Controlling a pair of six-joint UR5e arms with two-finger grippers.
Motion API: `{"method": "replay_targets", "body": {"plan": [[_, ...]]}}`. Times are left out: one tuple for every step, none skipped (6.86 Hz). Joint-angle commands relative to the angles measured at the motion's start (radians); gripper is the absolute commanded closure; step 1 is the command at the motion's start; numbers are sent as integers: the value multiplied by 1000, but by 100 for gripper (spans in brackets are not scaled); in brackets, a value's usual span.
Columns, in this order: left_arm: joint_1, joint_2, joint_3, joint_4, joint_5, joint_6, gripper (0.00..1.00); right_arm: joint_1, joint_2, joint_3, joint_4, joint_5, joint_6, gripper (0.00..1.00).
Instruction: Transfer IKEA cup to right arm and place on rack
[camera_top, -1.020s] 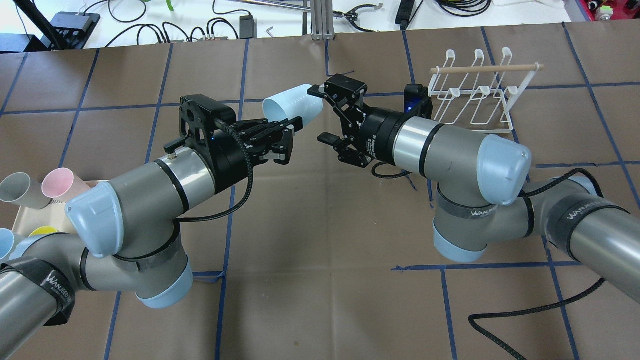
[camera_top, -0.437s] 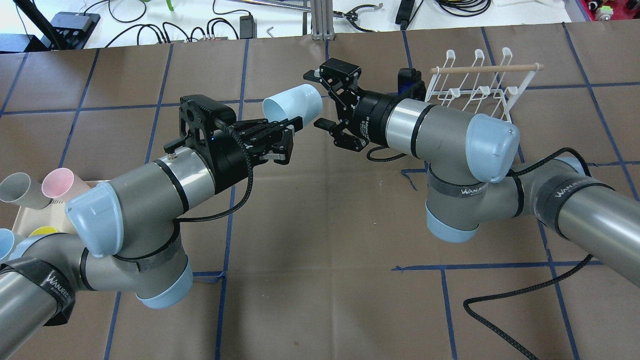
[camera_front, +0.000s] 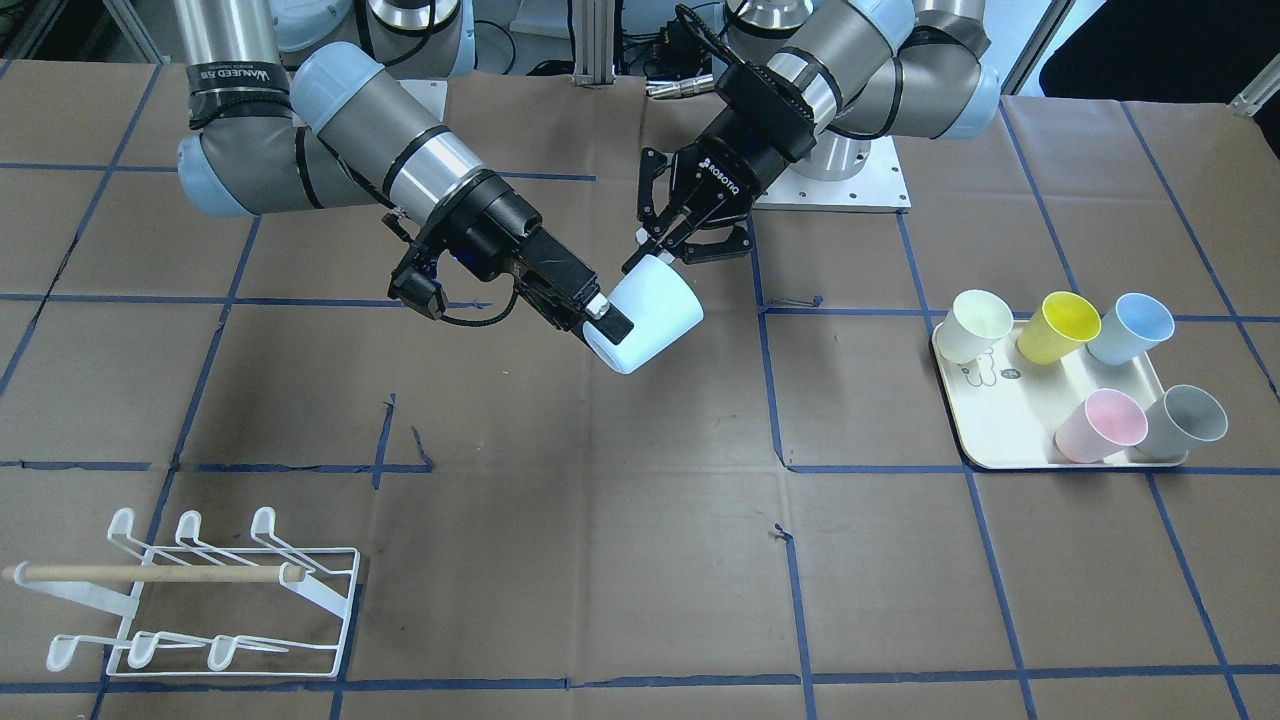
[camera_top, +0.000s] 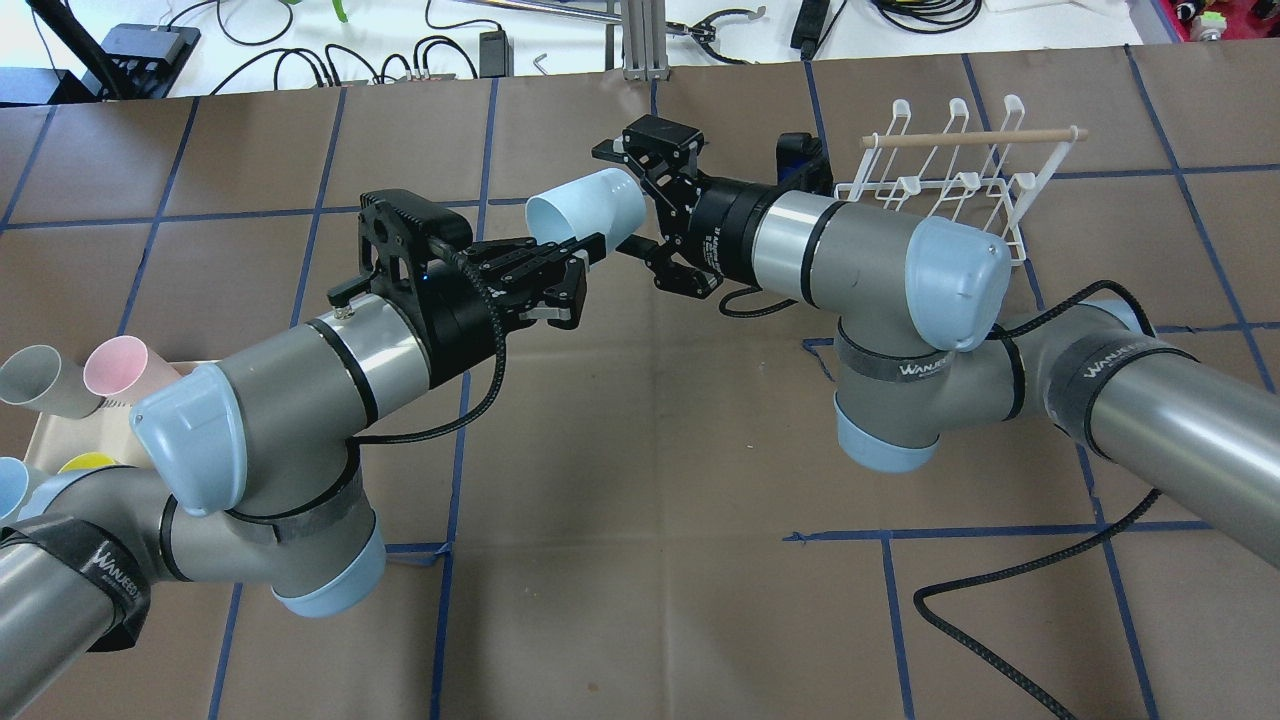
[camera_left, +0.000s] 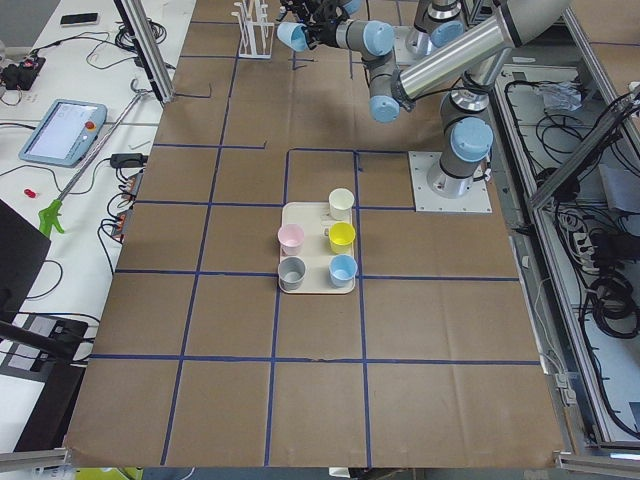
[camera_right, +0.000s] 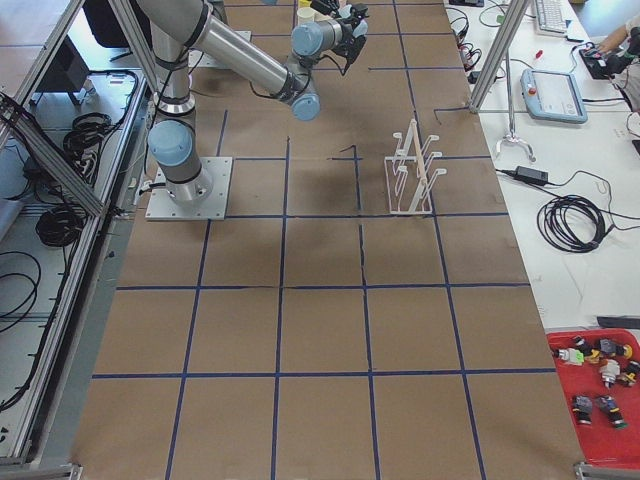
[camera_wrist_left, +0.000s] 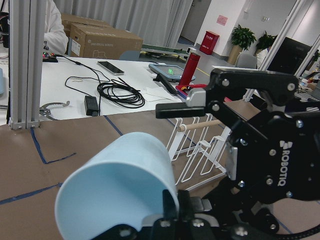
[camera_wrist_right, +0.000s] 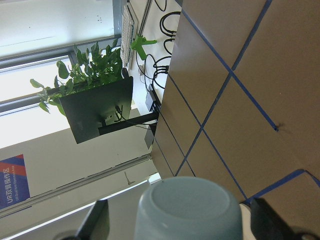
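1. The pale blue cup (camera_top: 590, 200) is held above the worktop (camera_top: 640, 420) in the upper middle of the overhead view. It lies on its side with its mouth toward the frame's left.
2. The left end effector (camera_top: 578, 250) is pinched onto the cup's rim. Its wrist view cuts the fingers off at the bottom edge.
3. The right end effector (camera_top: 615, 200) is spread wide, and its fingers (camera_wrist_right: 97, 222) straddle the cup's base with gaps showing. There too, the bottom edge crops both.
4. The rack (camera_front: 200, 600) stands whole at the lower left of the front view. From overhead, the right arm (camera_top: 880, 260) covers its near left corner.
5. The tray (camera_front: 1005, 420) with five cups sits at the front view's right. From overhead, the left arm (camera_top: 300, 390) and the frame edge hide most of it.
6. In both side views the cup is tiny at the top edge, and the grip is unreadable.
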Motion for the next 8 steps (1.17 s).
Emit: {"method": "replay_targets", "body": {"plan": [[0,0,0,0,0,0,100,7,7,-7,0,-1,-1,6],[0,2,0,0,0,0,100,7,7,-7,0,0,-1,16],[0,2,0,0,0,0,100,7,7,-9,0,3,-1,33],[0,3,0,0,0,0,100,7,7,-9,-1,5,-1,43],[0,5,0,0,1,0,98,6,7,-9,-3,8,-9,56],[0,11,2,0,6,-1,87,6,5,-9,-4,9,-10,64],[0,8,5,0,9,-3,71,6,5,-10,-4,12,-10,70],[0,5,6,-2,14,-23,48,6,5,-10,-3,14,-10,74]]}}
